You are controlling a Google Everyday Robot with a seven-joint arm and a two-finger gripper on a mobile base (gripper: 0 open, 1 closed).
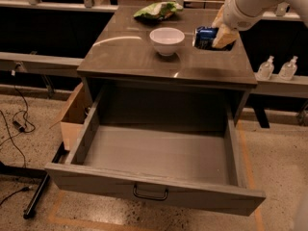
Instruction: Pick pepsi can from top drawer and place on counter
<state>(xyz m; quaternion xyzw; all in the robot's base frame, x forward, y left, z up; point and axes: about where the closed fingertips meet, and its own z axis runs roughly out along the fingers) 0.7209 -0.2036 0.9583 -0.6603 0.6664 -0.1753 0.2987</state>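
The pepsi can (204, 36) is dark blue and lies on its side in my gripper (217, 35), just above the right rear part of the counter (125, 52). The gripper comes in from the upper right on a white arm, and its tan fingers (225, 35) are shut on the can. The can is to the right of a white bowl (166, 41). The top drawer (153, 186) is pulled fully open below the counter, and nothing shows inside it. Its dark bail handle (150, 194) faces me.
A green and white bag (156, 10) lies at the back of the counter. A cardboard box (73, 117) stands on the floor left of the drawer. Cables (14, 124) lie on the floor at left. Two small bottles (278, 68) stand on a ledge at right.
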